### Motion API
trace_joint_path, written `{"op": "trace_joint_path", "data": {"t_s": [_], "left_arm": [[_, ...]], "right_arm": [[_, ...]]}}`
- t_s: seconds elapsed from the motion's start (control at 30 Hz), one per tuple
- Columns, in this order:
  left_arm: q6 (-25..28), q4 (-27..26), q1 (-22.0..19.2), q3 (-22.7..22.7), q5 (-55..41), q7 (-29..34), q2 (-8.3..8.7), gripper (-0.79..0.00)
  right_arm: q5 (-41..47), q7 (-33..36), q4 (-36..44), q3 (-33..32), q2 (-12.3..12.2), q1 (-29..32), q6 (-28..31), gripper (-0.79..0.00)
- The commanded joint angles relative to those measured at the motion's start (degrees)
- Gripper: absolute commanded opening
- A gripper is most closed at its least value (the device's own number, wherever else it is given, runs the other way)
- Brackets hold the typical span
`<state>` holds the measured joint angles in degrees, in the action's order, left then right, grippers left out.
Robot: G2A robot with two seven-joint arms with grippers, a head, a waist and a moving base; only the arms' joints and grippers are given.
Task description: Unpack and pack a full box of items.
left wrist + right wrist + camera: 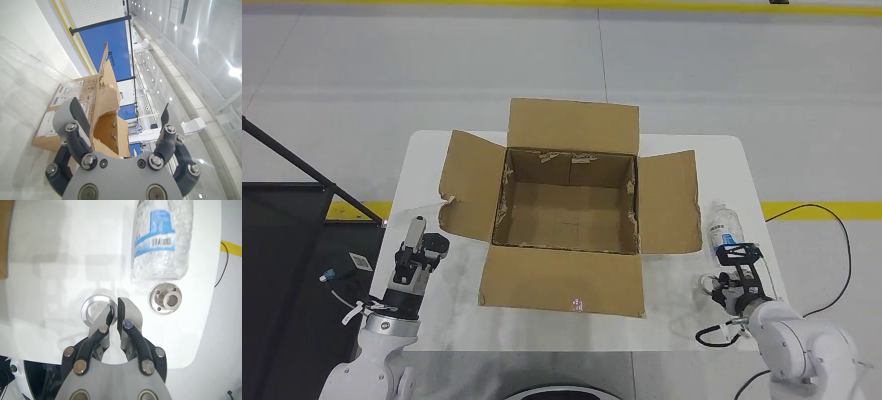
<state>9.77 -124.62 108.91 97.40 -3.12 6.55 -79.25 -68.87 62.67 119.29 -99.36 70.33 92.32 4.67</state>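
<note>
Pinching metal ring (98,298), right pincer (114,306) low.

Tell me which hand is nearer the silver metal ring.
Right. The right hand clamps the wall of the silver metal ring; the left hand is open on the left side of the brown cardboard box.

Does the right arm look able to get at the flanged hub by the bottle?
Probably, once freed: the right gripper pinches the metal ring by its wall, while the flanged hub lies uncovered close beside it, near the bottle.
</note>
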Motion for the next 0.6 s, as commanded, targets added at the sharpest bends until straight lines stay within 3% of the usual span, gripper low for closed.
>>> {"op": "trace_joint_path", "data": {"t_s": [0.0, 0.27, 0.43, 0.57], "left_arm": [[0.0, 0.0, 0.0, 0.0, 0.0, 0.0, 0.00, 0.000], [0.0, 0.0, 0.0, 0.0, 0.0, 0.0, 0.00, 0.000], [0.0, 0.0, 0.0, 0.0, 0.0, 0.0, 0.00, 0.000], [0.0, 0.0, 0.0, 0.0, 0.0, 0.0, 0.00, 0.000]], "right_arm": [[1.3, -1.1, 3.5, -1.3, 0.0, 1.0, -0.1, -0.785], [5.0, -4.2, 15.4, -4.8, -0.2, 0.6, -1.8, -0.785], [7.3, -7.7, 15.4, -1.2, -0.4, -8.0, -1.5, -0.785], [7.3, -6.8, 15.4, 6.5, -0.4, -16.1, -2.1, -0.785]]}}
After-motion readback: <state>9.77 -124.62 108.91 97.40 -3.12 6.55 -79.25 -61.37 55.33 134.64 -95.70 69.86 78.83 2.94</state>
